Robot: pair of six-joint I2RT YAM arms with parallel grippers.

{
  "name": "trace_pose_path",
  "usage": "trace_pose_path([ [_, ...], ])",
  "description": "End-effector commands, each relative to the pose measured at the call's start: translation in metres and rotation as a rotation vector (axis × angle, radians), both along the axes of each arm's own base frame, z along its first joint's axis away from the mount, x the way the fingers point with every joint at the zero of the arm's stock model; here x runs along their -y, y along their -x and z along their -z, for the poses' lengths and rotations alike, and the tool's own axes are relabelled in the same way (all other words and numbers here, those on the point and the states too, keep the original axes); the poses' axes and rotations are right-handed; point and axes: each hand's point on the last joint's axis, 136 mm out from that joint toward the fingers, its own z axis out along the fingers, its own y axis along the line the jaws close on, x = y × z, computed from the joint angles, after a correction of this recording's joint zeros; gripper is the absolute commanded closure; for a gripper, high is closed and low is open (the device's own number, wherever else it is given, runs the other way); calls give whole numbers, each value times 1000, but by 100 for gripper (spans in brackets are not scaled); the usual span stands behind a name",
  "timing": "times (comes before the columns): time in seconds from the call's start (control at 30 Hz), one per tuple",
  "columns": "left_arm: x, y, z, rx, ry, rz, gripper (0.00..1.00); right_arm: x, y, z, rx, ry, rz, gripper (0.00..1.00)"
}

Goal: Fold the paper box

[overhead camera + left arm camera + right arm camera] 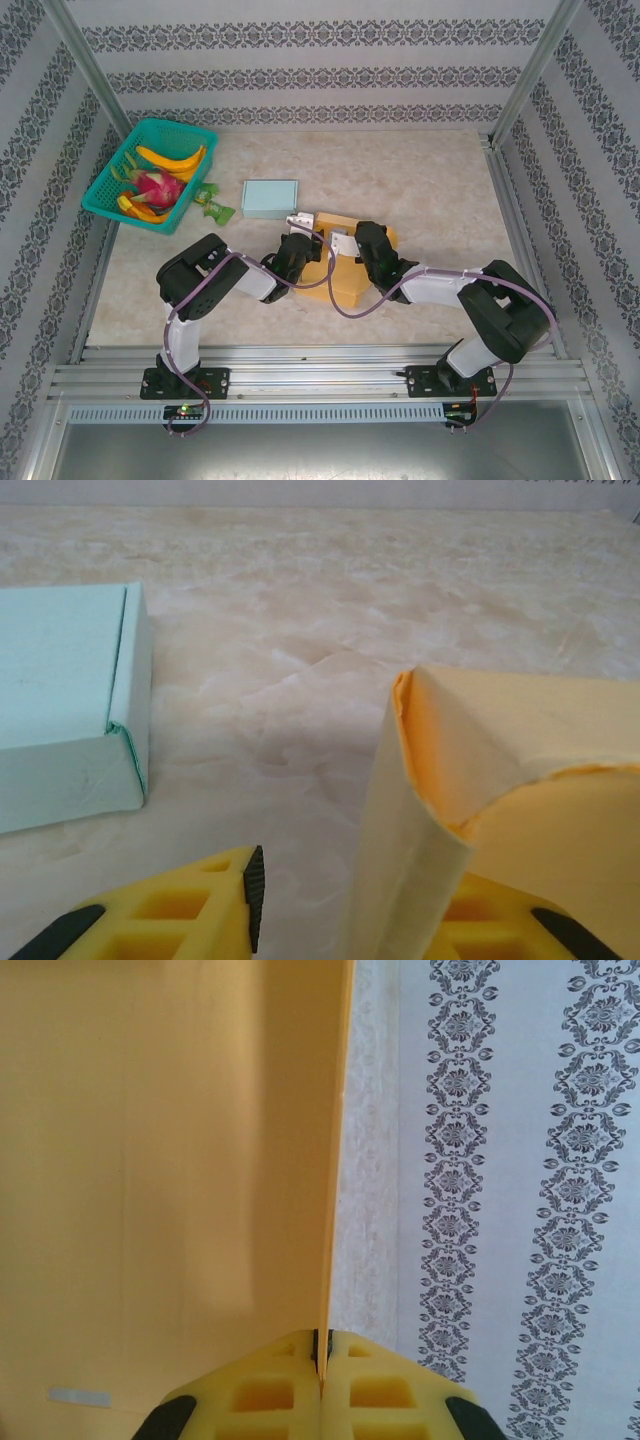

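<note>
Right claw point(320, 1365): your pinch on paper box point(170, 1160) edge
Left claw point(360, 900): apart, astride its flap
Room: table point(300, 630), toward teal box point(60, 700)

The beige, marble-patterned desk point(420, 180) carries a teal basket point(120, 218) at its far left corner, with a small green item point(213, 207), possibly a packet, just beside it. A pale blue-green box point(270, 198) lies midway along, toward the far edge. An orange paper box point(350, 275) sits nearer the near edge.
</note>
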Motion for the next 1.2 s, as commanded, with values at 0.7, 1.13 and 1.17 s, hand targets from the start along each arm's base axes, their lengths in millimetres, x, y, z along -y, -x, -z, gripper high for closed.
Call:
trace_pose_path([
  [0.7,-56,3,35,-113,-193,-239,99,12,4,1,-43,-26,48,100],
  [1.13,-28,8,35,-139,-147,-69,60,12,5,1,-53,-49,53,100],
  [1.17,-28,7,38,-147,-153,-76,61,13,5,0,-51,-52,53,100],
])
